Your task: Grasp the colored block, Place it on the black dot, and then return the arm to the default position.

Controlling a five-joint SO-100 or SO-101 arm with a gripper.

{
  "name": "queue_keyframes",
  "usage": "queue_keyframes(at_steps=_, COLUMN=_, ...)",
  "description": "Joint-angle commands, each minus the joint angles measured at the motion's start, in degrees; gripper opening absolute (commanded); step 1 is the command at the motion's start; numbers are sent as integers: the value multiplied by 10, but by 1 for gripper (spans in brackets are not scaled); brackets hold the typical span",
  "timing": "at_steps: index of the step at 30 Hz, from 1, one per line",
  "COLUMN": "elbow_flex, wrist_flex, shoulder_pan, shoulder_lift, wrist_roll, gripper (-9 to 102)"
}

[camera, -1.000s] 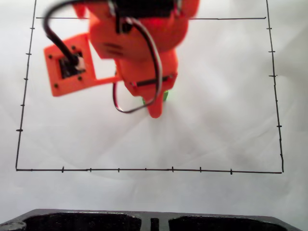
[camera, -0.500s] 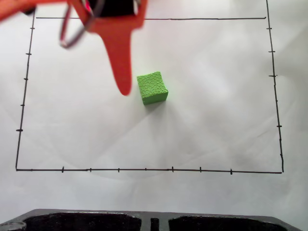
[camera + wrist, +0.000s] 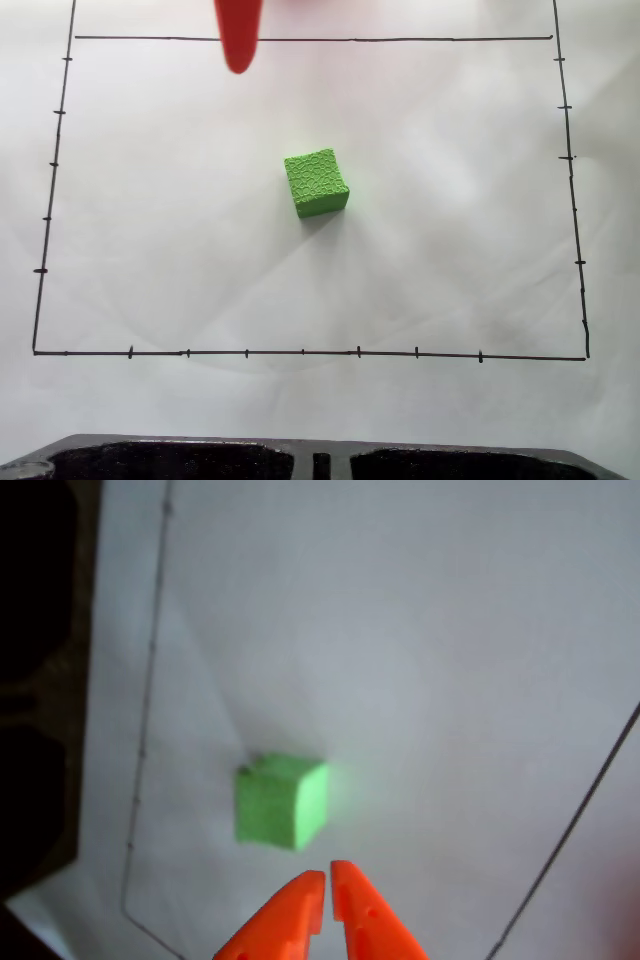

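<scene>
The lime-green cube [image 3: 316,182] rests alone on the white paper near the middle of the inked rectangle; in the wrist view the cube [image 3: 280,802] lies just beyond my fingertips. My orange gripper [image 3: 327,878] hovers apart from it, its two tapered fingers pressed together with nothing between them. In the fixed view just one blurred orange finger [image 3: 238,40] of the arm pokes in from the top edge, well up and left of the cube. The black dot is hidden.
Thin black border lines with tick marks [image 3: 300,352] frame the paper. A dark moulded tray edge [image 3: 320,460] runs along the bottom of the fixed view and shows as a dark area [image 3: 40,680] at the wrist view's left.
The arm, which covered the cube a second ago, has lifted off and drawn back toward the top of the fixed view. The cube stays on the paper, uncovered.
</scene>
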Motion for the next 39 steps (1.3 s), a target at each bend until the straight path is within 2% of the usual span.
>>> queue_keyframes(at_steps=1, elbow_flex=21, wrist_flex=-3, shoulder_pan=-3, shoulder_lift=46, wrist_roll=12, gripper=0)
queue_keyframes(at_steps=19, elbow_flex=252, wrist_flex=-54, shoulder_pan=9, shoulder_lift=272, wrist_roll=-13, gripper=0)
queue_keyframes(at_steps=29, elbow_flex=311, wrist_flex=-124, shoulder_pan=11, shoulder_lift=284, wrist_roll=28, gripper=0)
queue_keyframes(at_steps=39, elbow_flex=312, wrist_flex=-126, shoulder_pan=11, shoulder_lift=284, wrist_roll=32, gripper=0)
